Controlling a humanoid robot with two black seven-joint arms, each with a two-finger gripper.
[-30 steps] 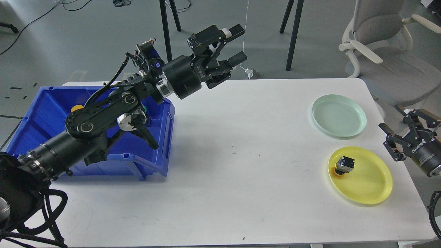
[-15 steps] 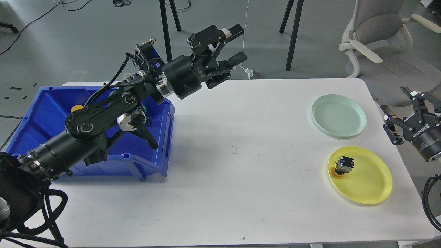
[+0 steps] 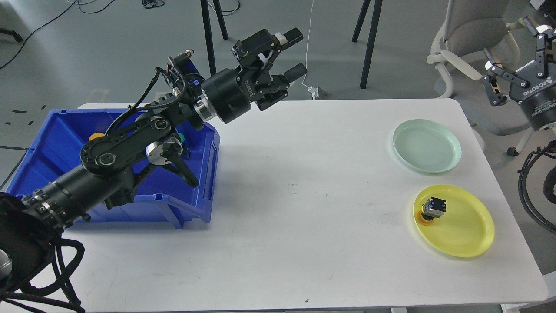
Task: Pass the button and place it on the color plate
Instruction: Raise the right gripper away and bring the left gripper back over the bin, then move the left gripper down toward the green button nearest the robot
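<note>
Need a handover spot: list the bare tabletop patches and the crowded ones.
Bare: the wide white tabletop between the blue plastic bin and the two plates, plus the front strip. Crowded: right edge, with the pale green plate and the yellow plate holding a button.

— On the table [image 3: 304, 208]?
— Bin [image 3: 56, 143] at the left edge; two plates at the right, one plate [image 3: 427, 146] behind the other plate [image 3: 464, 230].
— On the nearer plate?
— A button [image 3: 433, 208], toward its left rim.
— Behind the table?
— Chair [image 3: 478, 52], far right.
</note>
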